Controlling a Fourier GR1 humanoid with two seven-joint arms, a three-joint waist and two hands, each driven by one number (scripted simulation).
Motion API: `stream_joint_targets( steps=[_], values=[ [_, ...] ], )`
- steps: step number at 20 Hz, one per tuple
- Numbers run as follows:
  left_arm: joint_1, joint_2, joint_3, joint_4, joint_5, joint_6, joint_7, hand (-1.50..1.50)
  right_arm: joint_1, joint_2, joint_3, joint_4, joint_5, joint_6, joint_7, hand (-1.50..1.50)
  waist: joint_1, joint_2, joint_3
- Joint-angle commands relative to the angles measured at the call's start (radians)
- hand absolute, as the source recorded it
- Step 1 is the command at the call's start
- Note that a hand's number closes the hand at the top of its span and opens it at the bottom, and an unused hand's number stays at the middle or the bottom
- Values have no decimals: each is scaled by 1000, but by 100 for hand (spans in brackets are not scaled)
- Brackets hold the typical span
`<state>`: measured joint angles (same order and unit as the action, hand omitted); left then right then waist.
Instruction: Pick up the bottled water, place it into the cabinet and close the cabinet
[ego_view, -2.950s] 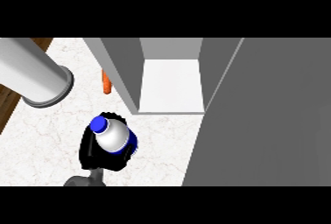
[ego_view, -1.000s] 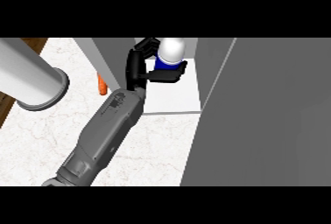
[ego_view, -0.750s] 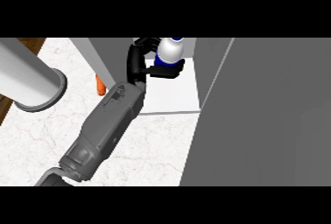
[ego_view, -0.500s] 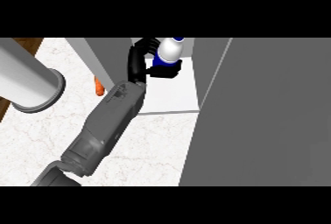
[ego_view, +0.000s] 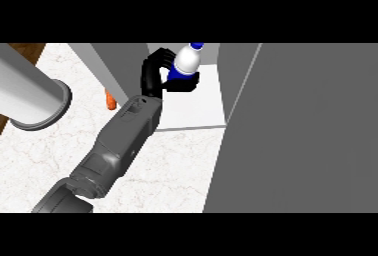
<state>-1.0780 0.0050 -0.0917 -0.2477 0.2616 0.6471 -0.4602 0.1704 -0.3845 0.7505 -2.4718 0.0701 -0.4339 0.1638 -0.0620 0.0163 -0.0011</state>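
Bottled water (ego_view: 186, 61) sat inside the open cabinet (ego_view: 193, 100), above its white floor panel, long axis tilted with the blue cap toward the back. Smooth white body, blue label band. One hand (ego_view: 159, 75), black fingers and thumb curled round the bottle's lower half; can't tell which hand it was. Grey forearm (ego_view: 122, 145) ran diagonally over the white marbled counter (ego_view: 44, 150). Grey cabinet door (ego_view: 303, 130) stood open at right. Small orange item (ego_view: 111, 101) lay beside the cabinet wall. Large grey cylinder (ego_view: 29, 90) at left.

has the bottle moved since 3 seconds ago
Yes. The bottled water, held in the hand, has gone from the marble counter up and rightward into the open cabinet, above its white shelf floor.
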Motion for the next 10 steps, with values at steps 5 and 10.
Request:
stream_joint_targets(
  steps=[5, 10],
  values=[
    [-49, 22, 14, 111, -18, 44, -34, 150, 13, -11, 28, -68, 20, 5, 13, -150, -14, 7, 0],
    [-45, -4, -35, 181, -79, 131, -28, -150, 12, -30, 26, -92, 7, 15, 28, -150, -16, 6, 0]
  ],
)
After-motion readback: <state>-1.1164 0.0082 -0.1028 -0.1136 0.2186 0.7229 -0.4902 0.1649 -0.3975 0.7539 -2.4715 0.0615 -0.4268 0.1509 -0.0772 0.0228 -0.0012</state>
